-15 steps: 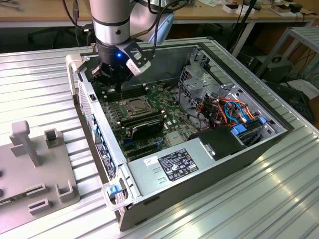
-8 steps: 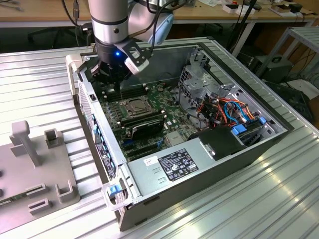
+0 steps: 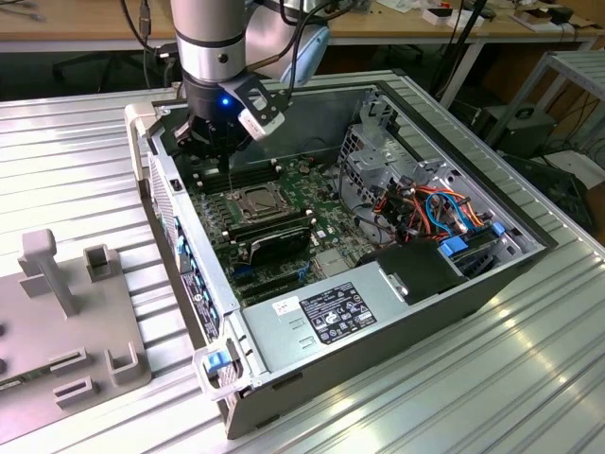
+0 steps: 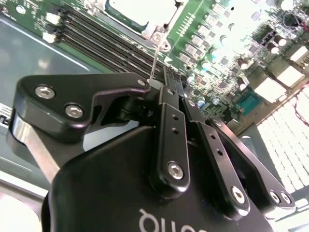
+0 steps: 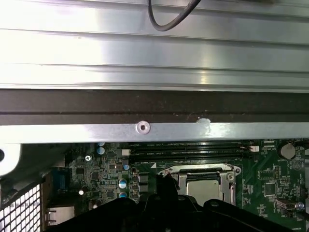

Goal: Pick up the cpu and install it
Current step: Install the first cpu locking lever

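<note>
Behind end effector (image 5: 166,187), part-hidden cpu (image 5: 205,189).

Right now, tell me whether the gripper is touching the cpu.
Apart. In the second wrist view the gripper ends over the memory slots, while the cpu lies beyond them, untouched.

The cpu (image 5: 204,187) in socket (image 5: 231,170), beside RAM sticks (image 5: 188,151).
</note>
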Robot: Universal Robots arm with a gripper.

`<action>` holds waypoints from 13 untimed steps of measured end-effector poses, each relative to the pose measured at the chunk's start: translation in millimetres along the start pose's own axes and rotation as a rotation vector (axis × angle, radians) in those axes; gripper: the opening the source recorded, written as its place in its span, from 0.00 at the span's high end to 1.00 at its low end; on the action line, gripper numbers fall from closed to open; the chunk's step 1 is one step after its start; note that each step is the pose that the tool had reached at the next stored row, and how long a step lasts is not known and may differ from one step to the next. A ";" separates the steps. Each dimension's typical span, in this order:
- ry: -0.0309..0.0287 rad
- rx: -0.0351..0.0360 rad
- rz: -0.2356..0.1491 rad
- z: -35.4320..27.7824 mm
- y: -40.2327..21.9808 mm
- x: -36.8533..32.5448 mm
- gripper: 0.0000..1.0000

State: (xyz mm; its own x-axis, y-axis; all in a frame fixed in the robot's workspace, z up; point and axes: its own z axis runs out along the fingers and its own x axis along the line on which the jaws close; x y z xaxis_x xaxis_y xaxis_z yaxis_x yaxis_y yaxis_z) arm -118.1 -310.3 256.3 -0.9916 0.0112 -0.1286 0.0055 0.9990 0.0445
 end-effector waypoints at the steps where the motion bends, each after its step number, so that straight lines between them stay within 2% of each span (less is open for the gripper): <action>1: 0.0000 0.0000 0.000 0.8 0.0 -5.6 0.89; 3: 0.0000 0.0003 0.000 1.5 0.1 -10.3 0.89; 5: 0.0000 0.0006 0.000 2.7 0.1 -20.0 0.89; 6: 0.0000 0.0006 0.000 3.0 0.1 -22.1 0.89; 13: 0.0000 0.0004 0.000 3.4 0.1 -24.2 0.89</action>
State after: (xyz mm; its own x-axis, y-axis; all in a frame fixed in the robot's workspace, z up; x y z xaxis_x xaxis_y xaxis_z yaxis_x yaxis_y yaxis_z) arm -93.6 -310.3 256.0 -0.9916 0.0110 -0.1286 0.0053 0.9990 0.0440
